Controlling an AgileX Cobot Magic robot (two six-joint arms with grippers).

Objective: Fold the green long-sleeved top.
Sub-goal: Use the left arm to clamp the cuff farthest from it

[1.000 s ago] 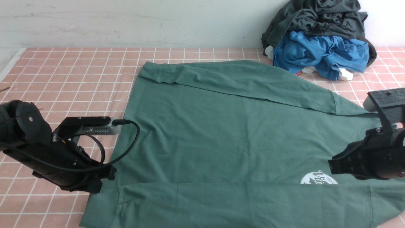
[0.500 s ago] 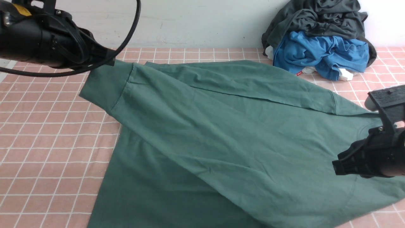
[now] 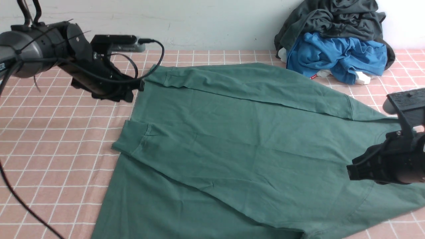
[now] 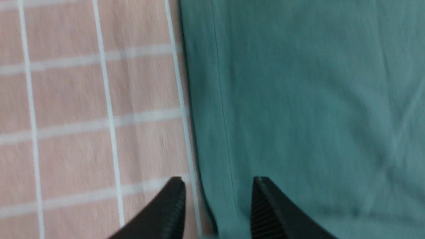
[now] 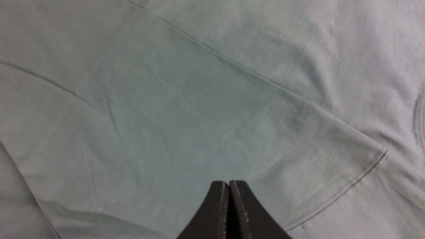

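Surface [image 3: 66, 132]: pink squares, white grid lines; runs back to the wall
Wall [image 3: 199, 23]: pale, plain
Dark grey garment [image 3: 335, 18]: crumpled; far right corner; heaped over the blue one
Blue garment [image 3: 335, 54]: bright; bunched up beneath it

A: Front view: green long-sleeved top [image 3: 232, 142] runs off the bottom edge, near corner cut. Right arm [image 3: 395, 162] clipped at the right edge.
B: Left wrist view is smeared. Left gripper [image 4: 217, 186] shows fingertips only. Dark grey garment [image 3: 332, 16] cropped on top, covers part of the blue garment [image 3: 335, 54].
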